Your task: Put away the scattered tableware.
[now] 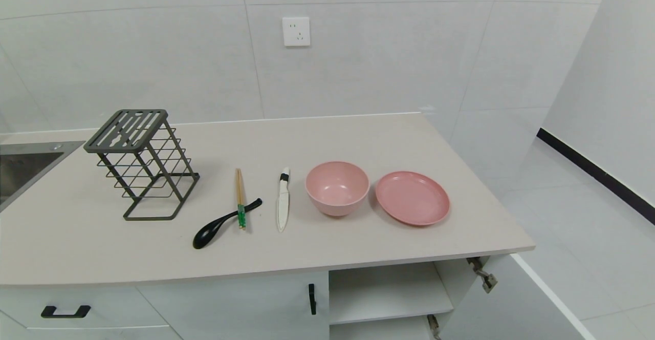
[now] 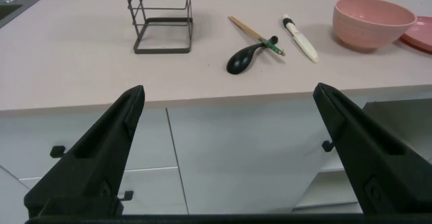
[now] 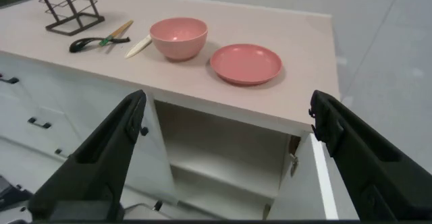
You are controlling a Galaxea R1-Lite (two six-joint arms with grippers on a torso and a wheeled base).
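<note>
Two grippers, both with dark fingers spread wide apart, finger roots cut off at the frame edge.

1. Left gripper (image 2: 229, 89): held off in front of the closed white cabinet fronts, well apart from the tableware, facing the counter (image 1: 358, 140) edge.
2. Right gripper (image 3: 227, 96): held off in front of the open cabinet compartment (image 1: 384, 291), well apart from the plate and bowl above it.

Tableware, in a row near the counter's front edge, from the robot's left to right:
3. Black spoon (image 1: 220, 225): lying flat, bowl end toward the front edge, handle crossing the chopsticks' green-banded end; which lies on top hard to make out.
4. Chopsticks (image 1: 239, 196): a wooden pair, lying flat and close together, pointing toward the wall.
5. White knife (image 1: 282, 202): flat, just beside the chopsticks, apart from them; dark band near the far end.
6. Pink bowl (image 1: 337, 186): upright, between knife and plate.
7. Pink plate (image 1: 412, 197): flat, just beside the bowl, contact with it unclear; cut off at the edge of the left wrist view.

Surroundings:
8. Dark wire rack (image 1: 140, 163): upright, left of the spoon; top cut off in both wrist views.
9. Sink (image 1: 20, 168): one corner visible at the far left.
10. Cabinet door (image 1: 511, 299): swung open, partly out of frame.
11. Wall socket (image 1: 296, 31): on the tiles behind.
</note>
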